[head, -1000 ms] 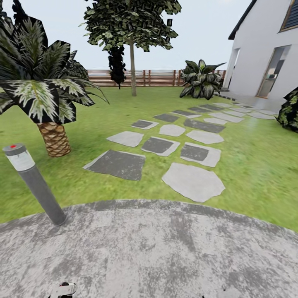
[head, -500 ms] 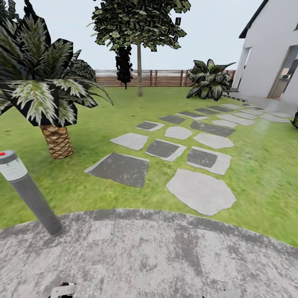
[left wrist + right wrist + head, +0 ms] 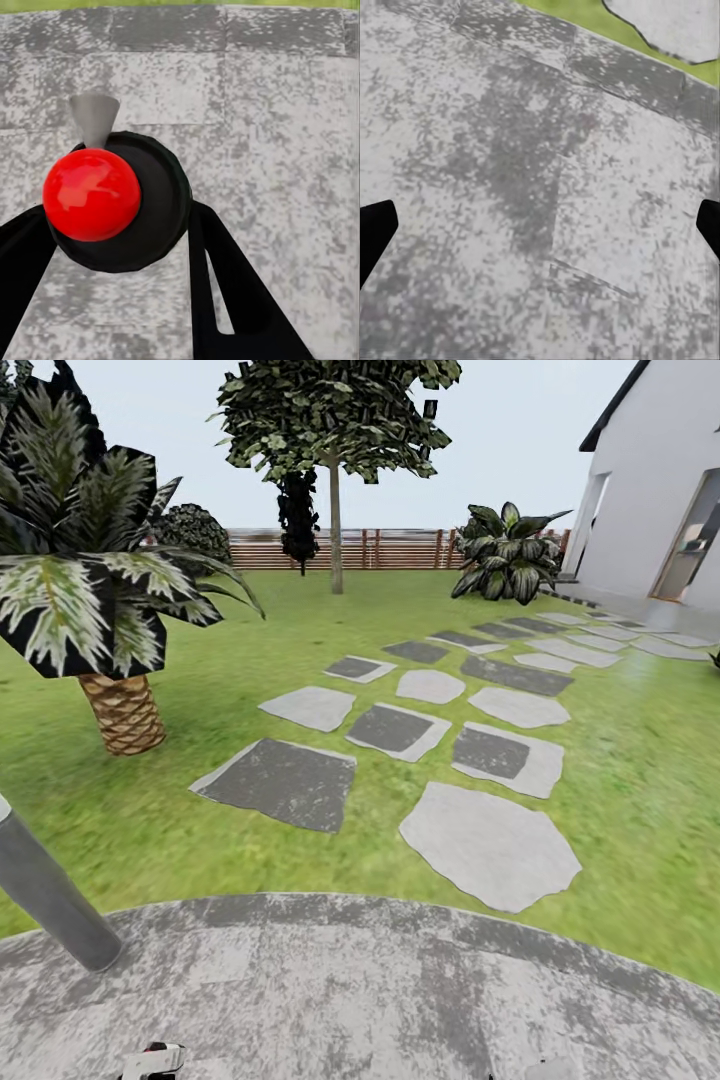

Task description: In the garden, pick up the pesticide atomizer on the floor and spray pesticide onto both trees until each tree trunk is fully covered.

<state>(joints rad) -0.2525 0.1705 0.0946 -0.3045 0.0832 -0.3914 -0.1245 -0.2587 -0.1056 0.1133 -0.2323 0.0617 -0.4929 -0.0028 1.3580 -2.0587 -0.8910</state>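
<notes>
In the left wrist view the pesticide atomizer (image 3: 112, 199), a black body with a red ball top and a grey nozzle, sits between the two black fingers of my left gripper (image 3: 116, 225), which is shut on it above grey paving. My right gripper (image 3: 544, 225) is open, its black fingertips far apart over bare paving. In the head view, one tree (image 3: 335, 420) stands far ahead near the fence, its straight tree trunk (image 3: 336, 535) rising from the garden lawn (image 3: 620, 760). A small white and red part (image 3: 152, 1060) shows at that view's bottom edge.
A grey lamp post (image 3: 45, 895) leans close at the left on the round paving (image 3: 380, 990). A short palm (image 3: 120, 710) stands left of the stepping stones (image 3: 490, 845). A wooden fence (image 3: 400, 548), a leafy bush (image 3: 505, 555) and a white house (image 3: 660, 490) lie beyond.
The whole head view has shifted: the lamp post has slid left and down with its top now cut off, and the palm and stepping stones look closer. The camera has moved, not the things.
</notes>
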